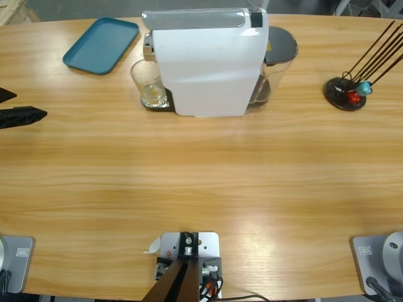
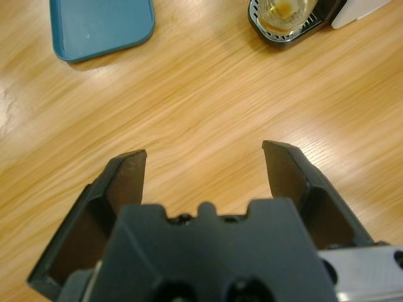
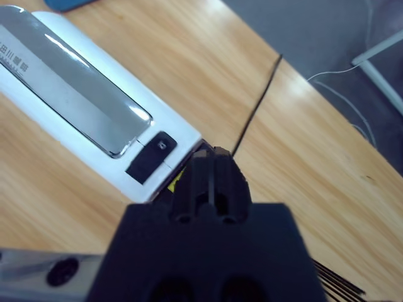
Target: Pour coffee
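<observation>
Black and spread wide, the left claw (image 2: pixel 203 165) is hovering low over bare bench (image 2: pixel 208 100), holding nothing and pointing toward the glass (image 2: pixel 284 14). In the high view it is poking in at the left edge (image 1: pixel 22 116). The right claw (image 3: pixel 213 165) is sitting clenched, jaws pressed together and empty, tilting above the white coffee machine (image 3: pixel 75 94). Amber-brown coffee (image 2: pixel 281 9) is lying as a thin layer in the bottom of the clear glass (image 1: pixel 149 83), which is standing upright on the machine's drip tray, near the teal tray (image 1: pixel 101 44).
</observation>
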Robot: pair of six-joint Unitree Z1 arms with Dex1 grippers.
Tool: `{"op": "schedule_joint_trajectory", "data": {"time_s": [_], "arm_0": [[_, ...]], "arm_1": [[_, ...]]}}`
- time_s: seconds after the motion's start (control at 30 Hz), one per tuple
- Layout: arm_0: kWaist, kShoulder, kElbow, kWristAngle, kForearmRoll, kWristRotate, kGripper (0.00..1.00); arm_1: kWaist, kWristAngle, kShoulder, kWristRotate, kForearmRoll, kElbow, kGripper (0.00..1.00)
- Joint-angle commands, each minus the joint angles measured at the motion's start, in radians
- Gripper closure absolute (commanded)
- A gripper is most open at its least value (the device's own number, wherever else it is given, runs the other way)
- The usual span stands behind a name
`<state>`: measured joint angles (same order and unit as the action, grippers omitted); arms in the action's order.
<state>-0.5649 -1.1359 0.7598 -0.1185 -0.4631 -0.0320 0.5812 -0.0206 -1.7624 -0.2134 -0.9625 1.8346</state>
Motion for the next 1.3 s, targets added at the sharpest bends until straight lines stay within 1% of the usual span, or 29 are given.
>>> {"op": "schedule_joint_trajectory", "data": {"time_s": [0.03,0.33,0.57,0.73,0.8,1.17,1.3], "arm_0": [[-0.009,0.015,-0.040,-0.010,0.014,0.012,0.202],[-0.009,0.007,-0.040,-0.010,0.017,0.011,0.202],[-0.009,0.002,-0.040,-0.010,0.018,0.011,0.201],[-0.009,-0.002,-0.039,-0.010,0.018,0.009,0.197],[-0.009,-0.004,-0.039,-0.010,0.018,0.008,0.197],[-0.009,-0.008,-0.037,-0.012,0.020,0.007,0.197],[-0.009,-0.007,-0.038,-0.012,0.020,0.009,0.197]], "arm_1": [[-0.030,0.067,-0.181,-0.041,-0.190,0.208,1.000],[-0.044,0.069,-0.252,-0.041,-0.247,0.250,1.000],[-0.044,0.065,-0.271,-0.043,-0.269,0.290,1.000],[-0.042,0.014,-0.250,-0.051,-0.293,0.317,1.000],[-0.033,0.001,-0.232,-0.052,-0.297,0.331,1.000],[0.098,0.021,-0.246,-0.047,-0.370,0.389,1.000],[0.109,0.029,-0.248,-0.046,-0.388,0.383,1.000]]}}
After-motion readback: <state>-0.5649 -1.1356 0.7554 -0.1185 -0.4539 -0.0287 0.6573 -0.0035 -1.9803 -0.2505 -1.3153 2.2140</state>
